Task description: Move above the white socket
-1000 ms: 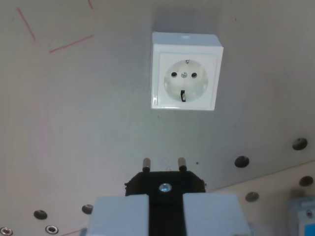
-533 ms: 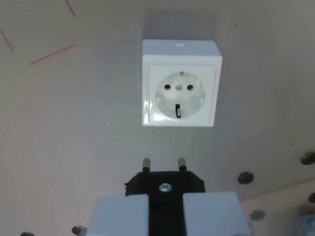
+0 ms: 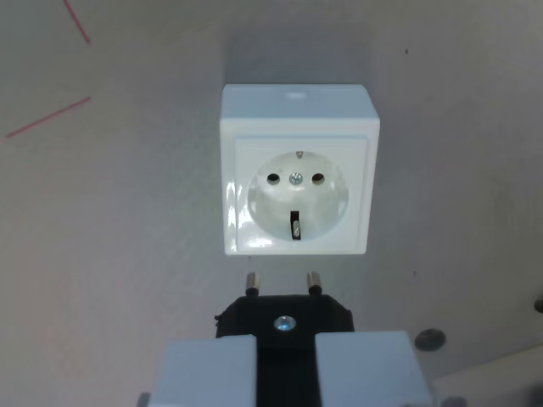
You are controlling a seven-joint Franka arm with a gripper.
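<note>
two metal pins of the black plastic plug point(image 3: 283, 315), clenched in the pale blue gripper point(image 3: 285, 366), now sit just below the square white socket point(image 3: 296, 183). over the last second the socket has grown and slid closer to the gripper, so the approach looks nearly done.

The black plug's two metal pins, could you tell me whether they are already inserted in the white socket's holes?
No, the pins of the black plug end just below the square white socket, outside its holes.
</note>
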